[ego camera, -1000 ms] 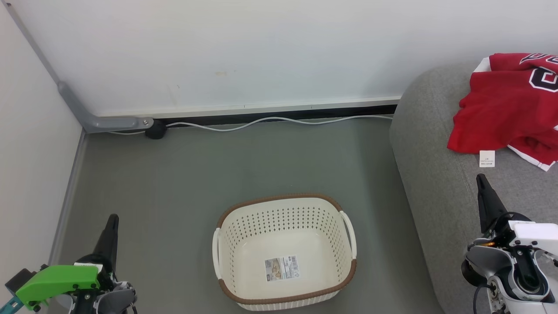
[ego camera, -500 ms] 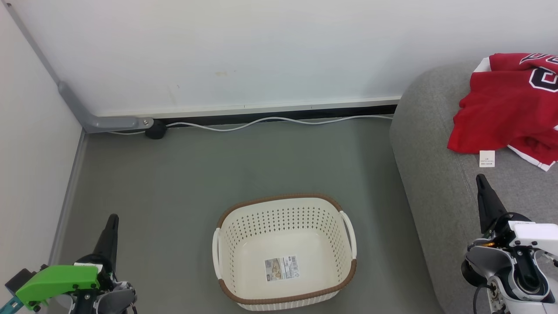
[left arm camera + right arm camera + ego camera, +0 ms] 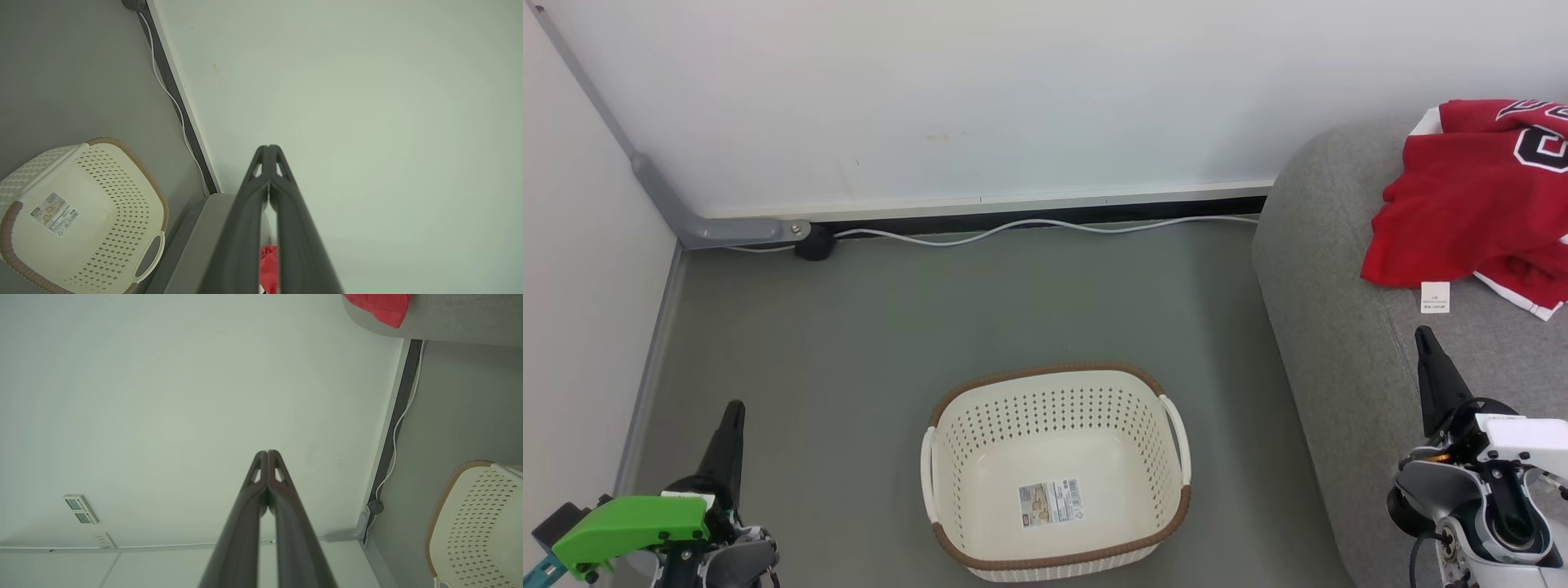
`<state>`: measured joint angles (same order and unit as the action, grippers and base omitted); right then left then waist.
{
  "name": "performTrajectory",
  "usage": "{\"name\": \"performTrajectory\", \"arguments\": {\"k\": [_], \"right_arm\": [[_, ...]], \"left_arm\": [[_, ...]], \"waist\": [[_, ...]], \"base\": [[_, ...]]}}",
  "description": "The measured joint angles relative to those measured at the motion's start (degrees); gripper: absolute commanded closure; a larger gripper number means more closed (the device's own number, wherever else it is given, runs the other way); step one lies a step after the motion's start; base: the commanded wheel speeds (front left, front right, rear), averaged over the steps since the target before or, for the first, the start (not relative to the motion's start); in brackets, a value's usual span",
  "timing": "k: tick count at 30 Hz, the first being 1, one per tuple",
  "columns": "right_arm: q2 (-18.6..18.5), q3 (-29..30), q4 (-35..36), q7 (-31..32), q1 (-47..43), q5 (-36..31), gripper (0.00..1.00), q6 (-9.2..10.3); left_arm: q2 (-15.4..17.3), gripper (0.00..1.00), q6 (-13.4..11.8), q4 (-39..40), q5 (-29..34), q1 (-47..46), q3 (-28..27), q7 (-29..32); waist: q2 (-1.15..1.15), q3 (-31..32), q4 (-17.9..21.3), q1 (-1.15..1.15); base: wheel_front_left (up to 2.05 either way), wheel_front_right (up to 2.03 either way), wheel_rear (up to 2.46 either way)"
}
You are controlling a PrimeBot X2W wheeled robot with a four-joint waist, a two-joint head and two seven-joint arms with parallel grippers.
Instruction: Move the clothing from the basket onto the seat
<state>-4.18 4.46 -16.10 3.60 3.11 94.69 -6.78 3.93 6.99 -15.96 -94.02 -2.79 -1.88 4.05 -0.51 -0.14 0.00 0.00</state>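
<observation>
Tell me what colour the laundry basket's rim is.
Brown, with a woven look, on the cream-white perforated plastic laundry basket; the head view shows it best.

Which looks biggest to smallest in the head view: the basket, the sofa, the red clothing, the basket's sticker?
1. sofa, though cut off by the frame edge
2. basket
3. red clothing, also cut off
4. sticker

The left tool (image 3: 734, 408), at seven o'clock, is showing long dark tapering fingers (image 3: 725, 449) and a bright green housing (image 3: 629, 525) with dark screws. The right tool (image 3: 1423, 335), at four o'clock, is wearing a white casing (image 3: 1523, 437) over silver-grey joints.
</observation>
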Motion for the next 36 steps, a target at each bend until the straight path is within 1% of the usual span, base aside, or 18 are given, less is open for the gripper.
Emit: {"name": "performTrajectory", "arguments": {"k": [36], "right_arm": [[0.0, 0.2, 0.0, 0.1, 0.0, 0.0, 1.0, -0.01]], "left_arm": [[0.0, 1.0, 0.0, -0.1, 0.0, -0.7, -0.1, 0.0]], "waist": [[0.0, 0.0, 0.0, 0.0]], "base": [[0.0, 0.0, 0.0]]}}
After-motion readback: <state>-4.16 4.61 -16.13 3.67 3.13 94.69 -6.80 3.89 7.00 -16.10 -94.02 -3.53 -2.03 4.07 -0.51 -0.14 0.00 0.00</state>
